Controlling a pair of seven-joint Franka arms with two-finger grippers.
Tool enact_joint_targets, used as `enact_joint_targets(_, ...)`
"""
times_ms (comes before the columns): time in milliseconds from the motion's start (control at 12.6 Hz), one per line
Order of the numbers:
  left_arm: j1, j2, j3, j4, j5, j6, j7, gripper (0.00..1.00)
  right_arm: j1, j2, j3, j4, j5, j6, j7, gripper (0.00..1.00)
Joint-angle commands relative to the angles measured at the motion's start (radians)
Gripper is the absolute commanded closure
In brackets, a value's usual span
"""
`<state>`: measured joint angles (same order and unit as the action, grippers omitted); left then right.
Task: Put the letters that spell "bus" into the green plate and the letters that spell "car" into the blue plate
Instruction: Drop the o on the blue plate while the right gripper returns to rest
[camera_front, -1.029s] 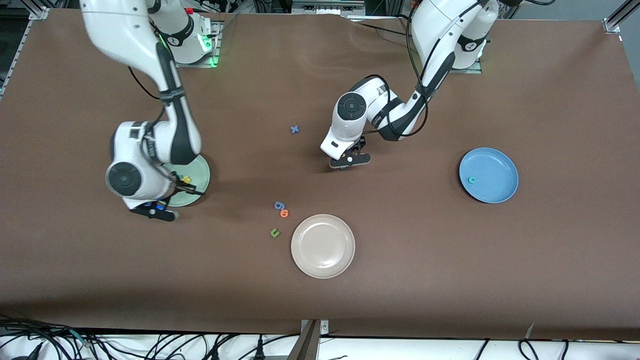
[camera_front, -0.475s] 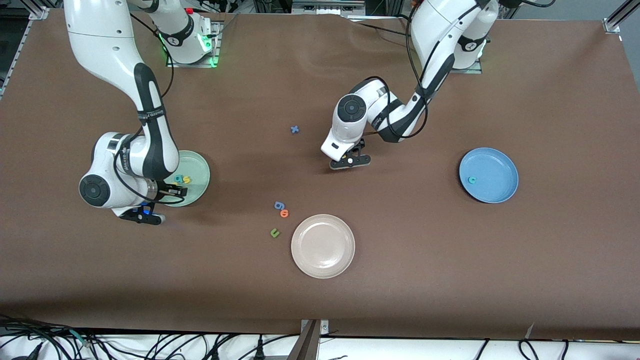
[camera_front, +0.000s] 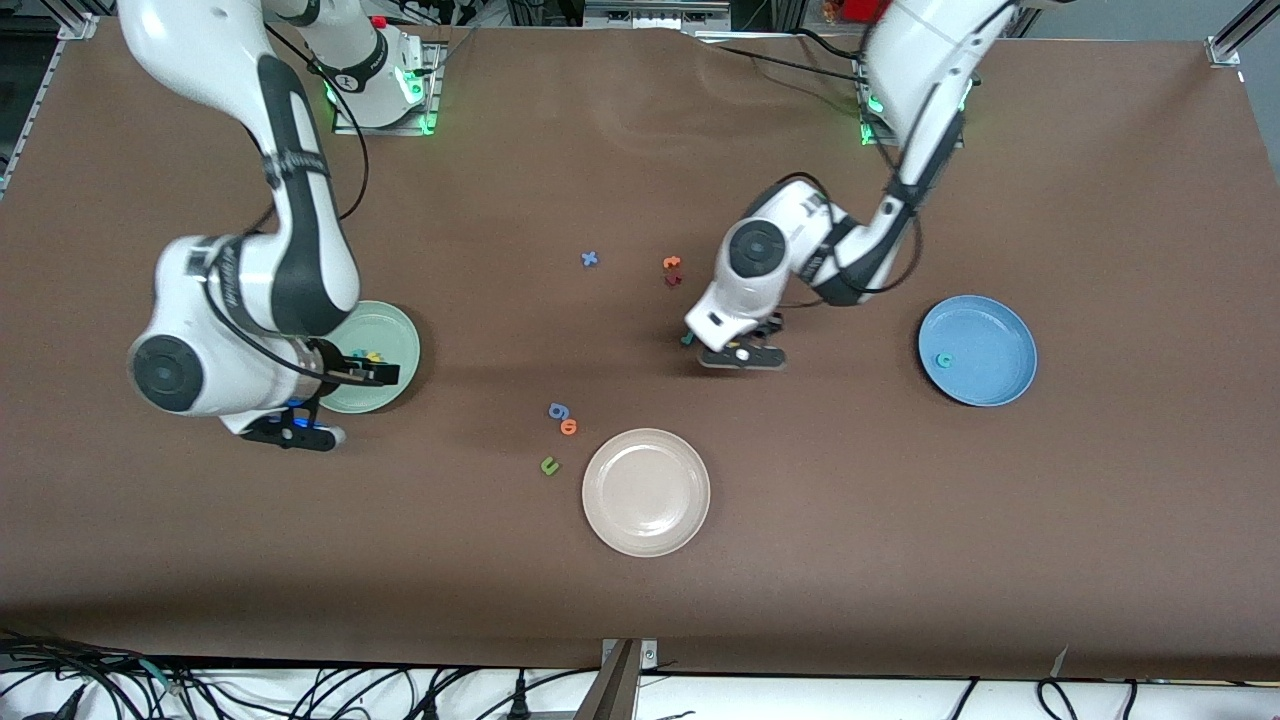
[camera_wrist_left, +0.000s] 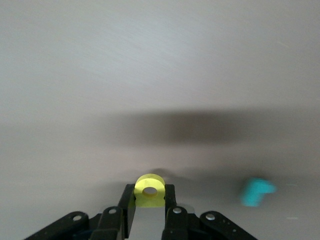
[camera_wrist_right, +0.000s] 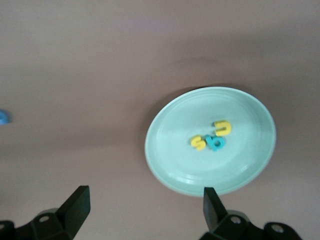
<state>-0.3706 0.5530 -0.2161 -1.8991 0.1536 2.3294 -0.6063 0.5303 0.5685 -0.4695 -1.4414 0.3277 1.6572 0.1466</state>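
In the left wrist view my left gripper (camera_wrist_left: 150, 200) is shut on a yellow "a" (camera_wrist_left: 150, 189), held over the bare table. A teal "r" (camera_wrist_left: 256, 192) lies on the table beside it. From the front, the left gripper (camera_front: 742, 356) hangs over the table's middle, with the "r" (camera_front: 687, 340) just beside it. The blue plate (camera_front: 995, 330) holds a teal "c" (camera_front: 943, 359). The green plate (camera_wrist_right: 170, 150) holds a yellow "s" (camera_wrist_right: 199, 142), a teal "b" (camera_wrist_right: 217, 143) and a yellow "u" (camera_wrist_right: 223, 128). My right gripper (camera_wrist_right: 145, 200) stands open and empty beside that plate (camera_front: 400, 340).
An orange "t" (camera_front: 672, 262) and a dark red letter (camera_front: 673, 280) lie near a blue "x" (camera_front: 590, 259). A blue "g" (camera_front: 558, 410), an orange "o" (camera_front: 569, 427) and a green "u" (camera_front: 549, 465) sit beside the beige plate (camera_front: 646, 520).
The right gripper opened and drew back off the green plate, leaving its letter there. The left gripper closed on the yellow "a" and shifted toward the blue plate, uncovering the orange "t".
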Motion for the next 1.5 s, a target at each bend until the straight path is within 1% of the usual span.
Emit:
enact_joint_targets(0,0.109,-0.139,-0.009,-0.115,0.009,-0.059,0.207,0.96,-0.006,-0.077,-0.067,0.100,-0.001,-0.134,-0.010,0.00)
enact_joint_targets(158,0.197,-0.174,-0.009,-0.158,0.009,-0.059,0.374,0.96,-0.007,-0.129,-0.127,0.154,-0.022,-0.145,-0.054,0.00)
enact_joint_targets(317,0.283,-0.198,-0.009,-0.189,0.009,-0.059,0.535,0.94,-0.007,-0.144,-0.132,0.202,-0.125,-0.186,-0.129,0.00)
enact_joint_targets(396,0.327,-0.206,-0.009,-0.195,0.009,-0.059,0.612,0.94,-0.012,-0.144,-0.136,0.229,-0.153,-0.206,-0.143,0.00)
enact_joint_targets(475,0.369,-0.214,-0.009,-0.205,0.009,-0.059,0.682,0.94,-0.015,-0.144,-0.130,0.248,-0.151,-0.215,-0.142,0.00)
enact_joint_targets(633,0.444,-0.215,-0.009,-0.207,0.009,-0.058,0.822,0.94,-0.012,-0.156,-0.127,0.231,-0.156,-0.204,-0.143,0.00)
enact_joint_targets(712,0.478,-0.215,-0.009,-0.207,0.011,-0.053,0.891,0.94,-0.018,-0.203,-0.117,0.175,-0.154,-0.194,-0.136,0.00)
enact_joint_targets(792,0.508,-0.214,-0.009,-0.207,0.011,-0.048,0.949,0.94,-0.065,-0.287,-0.044,0.082,-0.159,-0.183,-0.125,0.00)
enact_joint_targets(871,0.539,-0.212,-0.009,-0.207,0.012,-0.042,1.003,0.94,-0.158,-0.362,0.094,0.000,-0.192,-0.131,-0.125,0.00)
enact_joint_targets(950,0.568,-0.209,-0.009,-0.207,0.014,-0.036,1.057,0.93,-0.255,-0.415,0.230,-0.057,-0.264,-0.087,-0.125,0.00)
enact_joint_targets(1029,0.599,-0.205,-0.008,-0.209,0.014,-0.016,1.101,0.94,-0.341,-0.459,0.352,-0.110,-0.321,-0.071,-0.113,0.00)
enact_joint_targets(1108,0.622,-0.196,-0.008,-0.219,0.014,0.004,1.135,0.94,-0.419,-0.491,0.444,-0.149,-0.352,-0.066,-0.085,0.00)
enact_joint_targets(1187,0.643,-0.189,-0.009,-0.241,0.014,0.042,1.160,0.93,-0.470,-0.515,0.495,-0.174,-0.366,-0.050,-0.050,0.00)
enact_joint_targets(1266,0.660,-0.177,-0.008,-0.265,0.014,0.082,1.169,0.93,-0.507,-0.533,0.515,-0.207,-0.366,-0.024,-0.030,0.00)
enact_joint_targets(1346,0.665,-0.163,-0.008,-0.293,0.014,0.134,1.169,0.92,-0.535,-0.550,0.523,-0.246,-0.363,0.031,-0.036,0.00)
enact_joint_targets(1425,0.673,-0.157,-0.009,-0.310,0.015,0.168,1.169,0.92,-0.562,-0.567,0.525,-0.255,-0.351,0.106,-0.041,0.00)
